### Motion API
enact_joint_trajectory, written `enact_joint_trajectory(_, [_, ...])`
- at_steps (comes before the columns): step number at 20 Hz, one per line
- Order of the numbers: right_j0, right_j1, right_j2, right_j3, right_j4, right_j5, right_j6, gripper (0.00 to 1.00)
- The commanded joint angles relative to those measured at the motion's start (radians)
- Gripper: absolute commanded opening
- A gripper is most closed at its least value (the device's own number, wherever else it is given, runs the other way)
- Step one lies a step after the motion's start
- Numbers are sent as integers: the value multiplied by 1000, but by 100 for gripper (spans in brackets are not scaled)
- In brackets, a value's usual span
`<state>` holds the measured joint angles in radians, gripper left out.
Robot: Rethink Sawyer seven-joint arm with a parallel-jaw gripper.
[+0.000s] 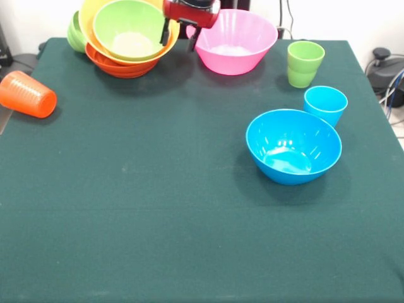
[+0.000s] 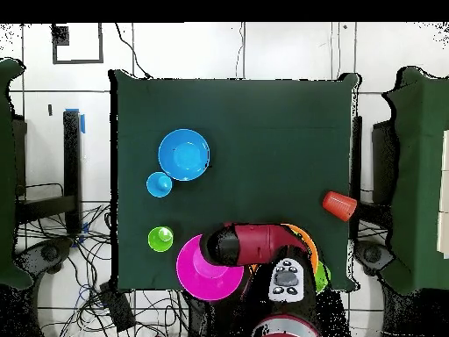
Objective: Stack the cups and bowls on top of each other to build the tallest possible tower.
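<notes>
A pile of bowls stands at the table's far left: a lime green bowl [image 1: 129, 28] sits in a large orange bowl [image 1: 163, 49], which rests on a red-orange bowl [image 1: 120, 67]. A small green bowl [image 1: 75, 33] leans behind it. My gripper [image 1: 179, 36] is open, with one finger inside the orange bowl's right rim and one outside. The large pink bowl [image 1: 235, 41] stands right of it. The green cup [image 1: 305, 63], the light blue cup [image 1: 325, 104] and the blue bowl [image 1: 293, 145] stand on the right. The orange cup [image 1: 26, 95] lies on its side at the left. The small dark blue bowl is out of view.
In the overhead view my red arm [image 2: 254, 244] covers most of the pile, and only an orange rim [image 2: 307, 239] shows. The pink bowl [image 2: 206, 268], green cup [image 2: 160, 239], blue cup [image 2: 159, 185], blue bowl [image 2: 184, 155] and orange cup [image 2: 339, 205] lie around it.
</notes>
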<state>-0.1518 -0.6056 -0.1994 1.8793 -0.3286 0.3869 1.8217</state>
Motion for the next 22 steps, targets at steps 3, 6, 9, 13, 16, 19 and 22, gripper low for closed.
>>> enact_joint_trajectory(3, [100,31,75,-169,143,286,170,100])
enact_joint_trajectory(6, [142,52,49,-204,165,326,205,100])
enact_joint_trajectory(9, [167,57,32,-208,177,329,218,100])
enact_joint_trajectory(13, [209,58,24,-196,199,299,245,100])
enact_joint_trajectory(16, [228,88,29,-209,219,267,258,100])
enact_joint_trajectory(19, [235,129,24,-231,219,228,265,100])
enact_joint_trajectory(22, [231,170,20,-241,199,169,263,100])
